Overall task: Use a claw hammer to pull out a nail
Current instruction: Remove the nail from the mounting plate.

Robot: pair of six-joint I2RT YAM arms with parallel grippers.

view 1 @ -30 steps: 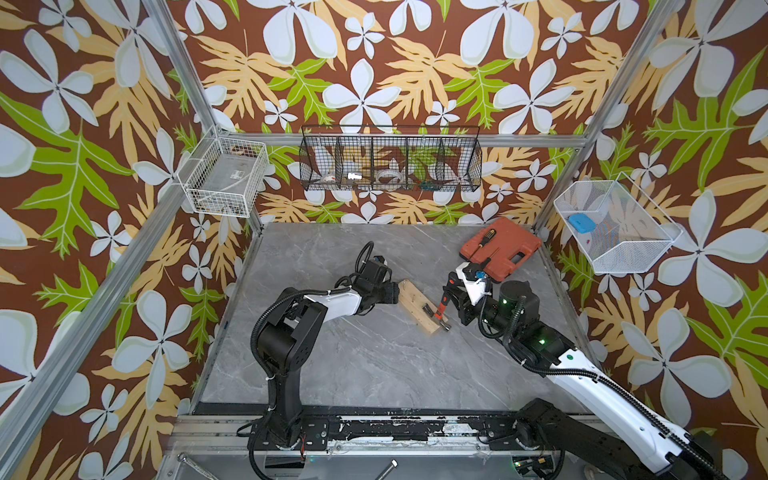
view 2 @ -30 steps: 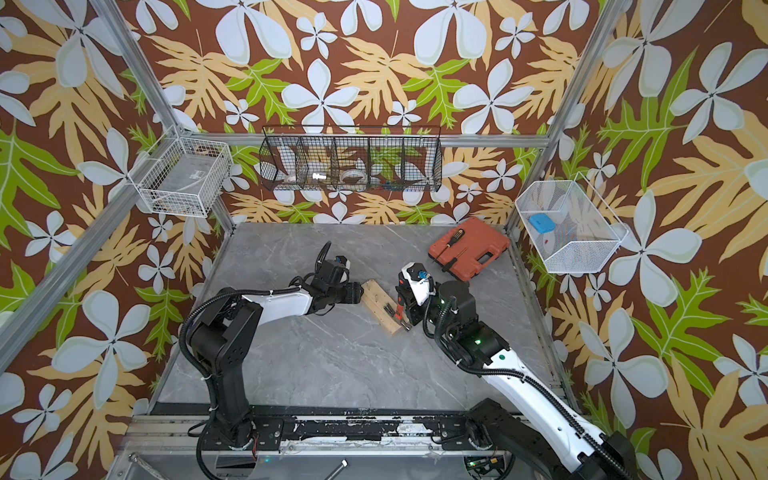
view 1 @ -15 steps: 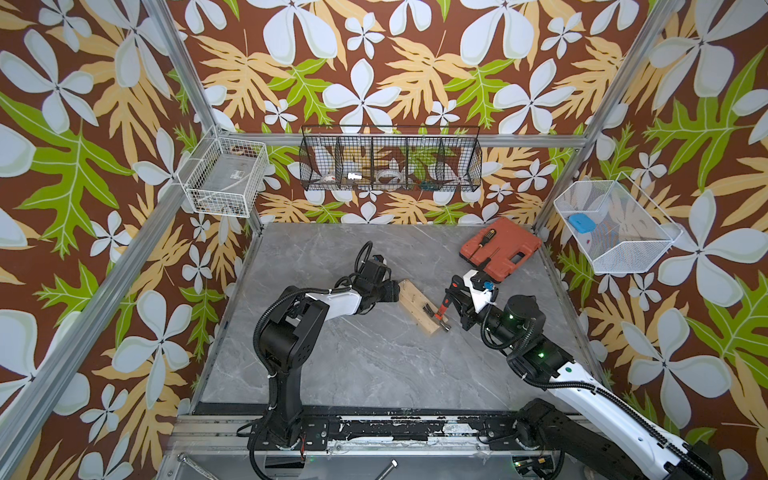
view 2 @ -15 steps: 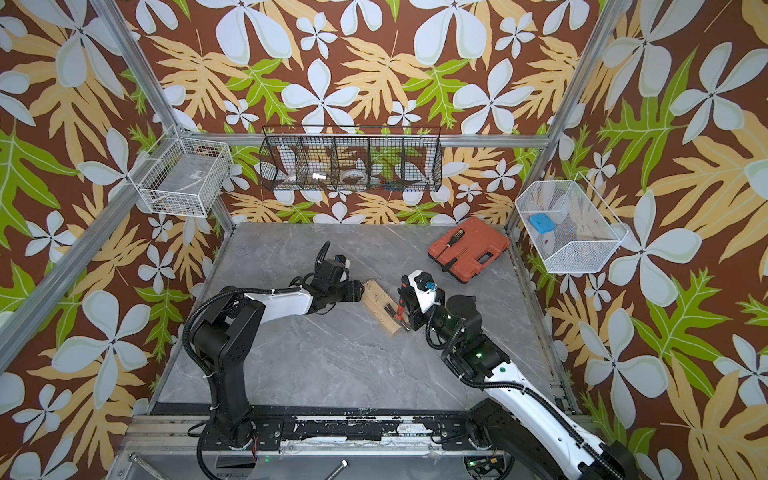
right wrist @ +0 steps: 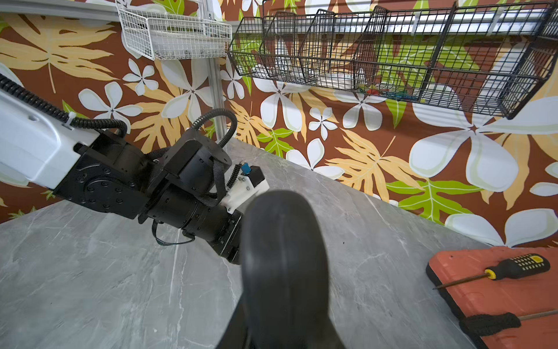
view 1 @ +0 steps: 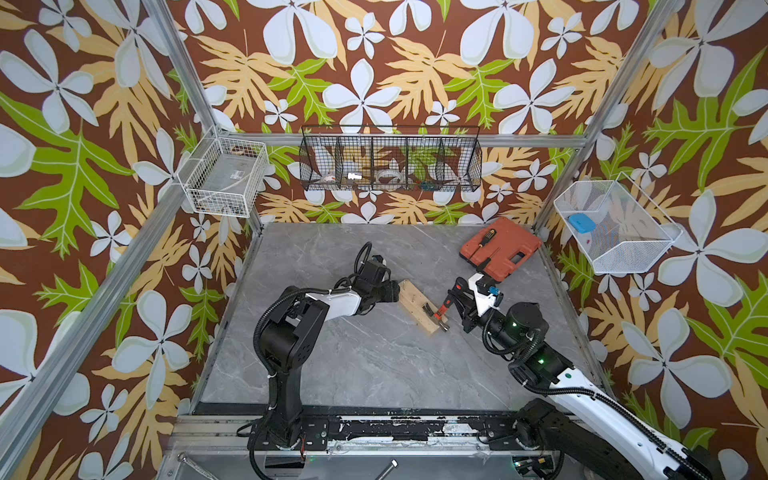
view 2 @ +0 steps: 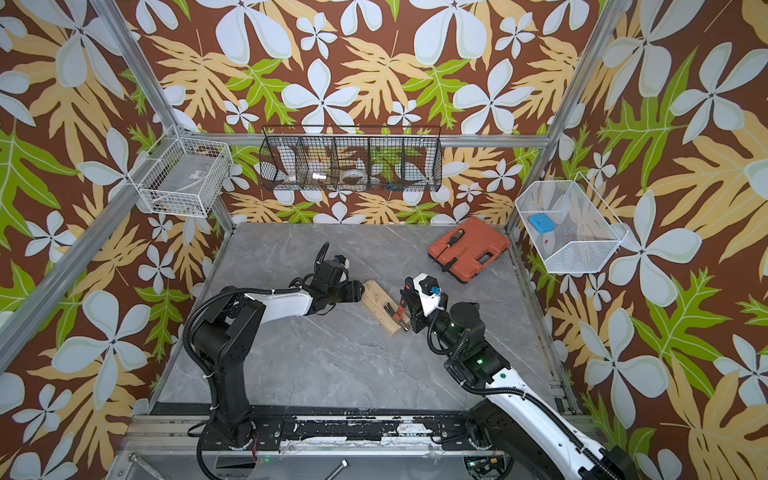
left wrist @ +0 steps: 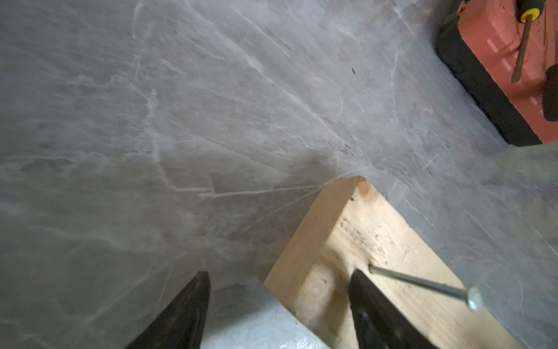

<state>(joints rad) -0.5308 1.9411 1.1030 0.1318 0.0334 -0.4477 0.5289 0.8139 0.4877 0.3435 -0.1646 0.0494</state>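
Your right arm [view 1: 524, 328] reached in from the desk's [view 1: 374, 374] near right corner. Its right gripper [view 1: 455, 301] stayed clenched on the claw hammer [view 1: 441, 309], head unmoved at the wooden block's [view 1: 415, 301] near end, mid-desk. Your left gripper [left wrist: 280, 273] stood splayed beside a nail [left wrist: 422, 285], likely undrawn.

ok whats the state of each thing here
silver-headed orange-red-shafted claw hammer, gripped, head on pale wooden block
right gripper, shut on claw hammer
left gripper, open, at block's end
steel nail, sticking out of block, not yet pulled
orange plastic tool case, closed
black-and-yellow screwdriver, lying on case
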